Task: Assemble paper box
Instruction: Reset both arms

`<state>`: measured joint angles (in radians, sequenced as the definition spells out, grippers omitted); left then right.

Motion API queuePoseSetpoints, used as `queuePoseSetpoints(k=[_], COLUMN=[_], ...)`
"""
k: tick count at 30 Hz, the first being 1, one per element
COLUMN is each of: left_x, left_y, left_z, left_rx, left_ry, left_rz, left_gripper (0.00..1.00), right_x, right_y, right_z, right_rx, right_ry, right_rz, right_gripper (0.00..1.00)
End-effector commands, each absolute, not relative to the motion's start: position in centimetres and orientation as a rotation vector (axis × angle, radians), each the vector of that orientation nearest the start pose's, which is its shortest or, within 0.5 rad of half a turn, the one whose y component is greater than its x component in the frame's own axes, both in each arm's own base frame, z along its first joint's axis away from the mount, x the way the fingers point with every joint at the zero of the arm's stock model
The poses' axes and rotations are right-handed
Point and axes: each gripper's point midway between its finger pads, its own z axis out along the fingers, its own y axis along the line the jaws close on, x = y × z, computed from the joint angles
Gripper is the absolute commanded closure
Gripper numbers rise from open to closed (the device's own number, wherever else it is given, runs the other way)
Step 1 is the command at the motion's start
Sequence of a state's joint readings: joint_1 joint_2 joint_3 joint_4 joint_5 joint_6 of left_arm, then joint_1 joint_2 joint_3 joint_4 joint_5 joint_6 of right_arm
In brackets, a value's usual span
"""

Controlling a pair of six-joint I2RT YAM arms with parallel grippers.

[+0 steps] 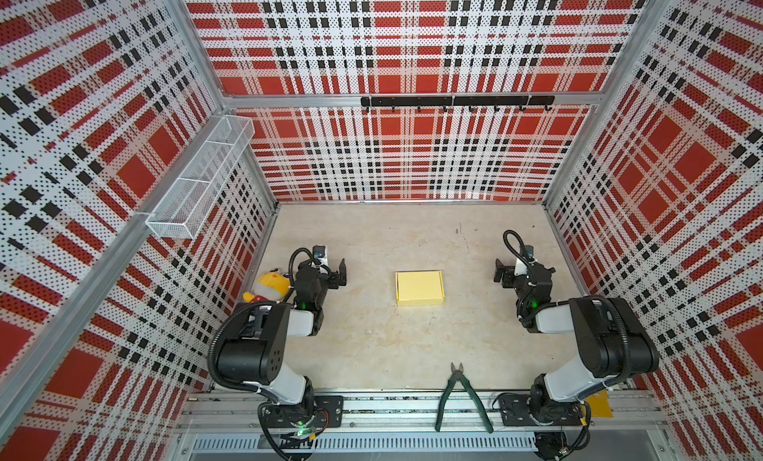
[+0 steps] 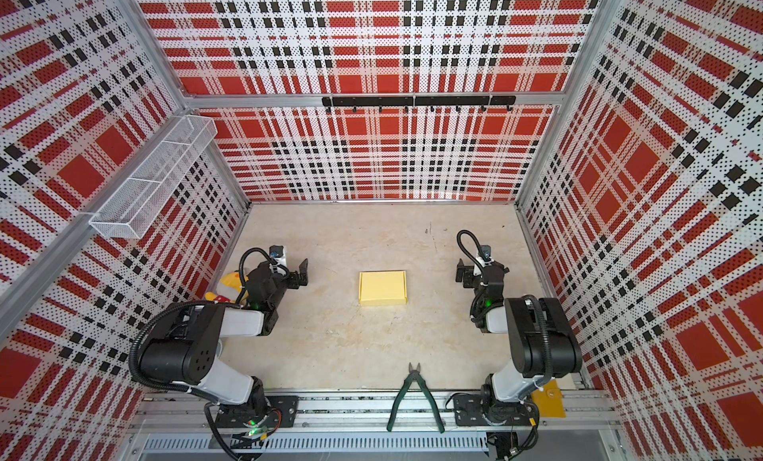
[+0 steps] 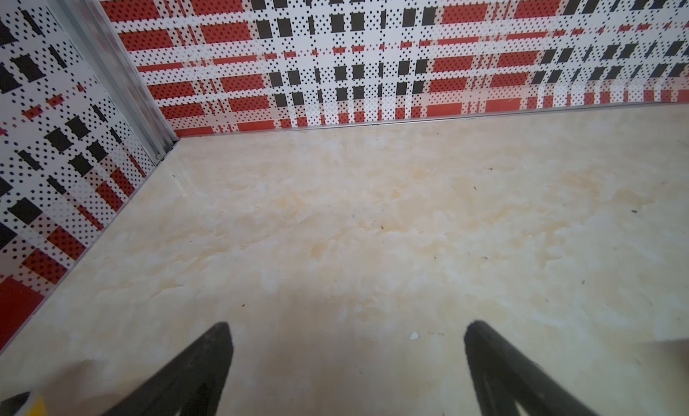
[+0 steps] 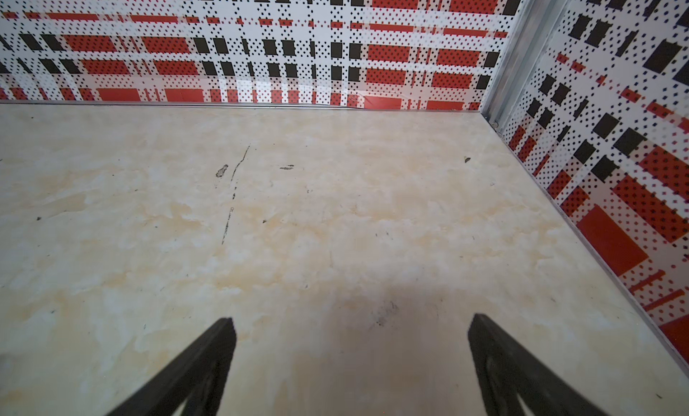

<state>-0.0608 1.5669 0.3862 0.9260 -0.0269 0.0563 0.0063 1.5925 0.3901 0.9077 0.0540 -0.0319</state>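
Paper box (image 1: 419, 287) (image 2: 382, 288) in both top views, outside wrist views

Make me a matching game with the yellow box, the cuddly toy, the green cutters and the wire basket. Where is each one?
Things:
1 paper box
2 plush toy
3 green cutters
4 wire basket

Places:
A hung on the side wall
B middle of the table
C front edge of the table
D tucked beside the left arm

Pairs: 1-B, 2-D, 3-C, 4-A
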Motion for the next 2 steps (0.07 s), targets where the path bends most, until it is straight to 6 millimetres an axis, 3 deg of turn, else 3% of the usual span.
queuePoseSetpoints(k=[1,2], left_x=[40.92,40.89], left_y=[-1.53,-1.47], left_z=[11.73,11.76], left_rx=[0.064,0.058], left_ry=[1.808,1.806], left_rz=[0.059,0.066], left_gripper=[0.01,0.01], right_x=[40.78,40.79], right_y=[-0.81,-0.81], right_z=[10.87,10.86], right_rx=[0.01,0.01], right_ry=[1.83,1.83], right_rz=[-0.074,-0.074], right_gripper=[0.0,0.0])
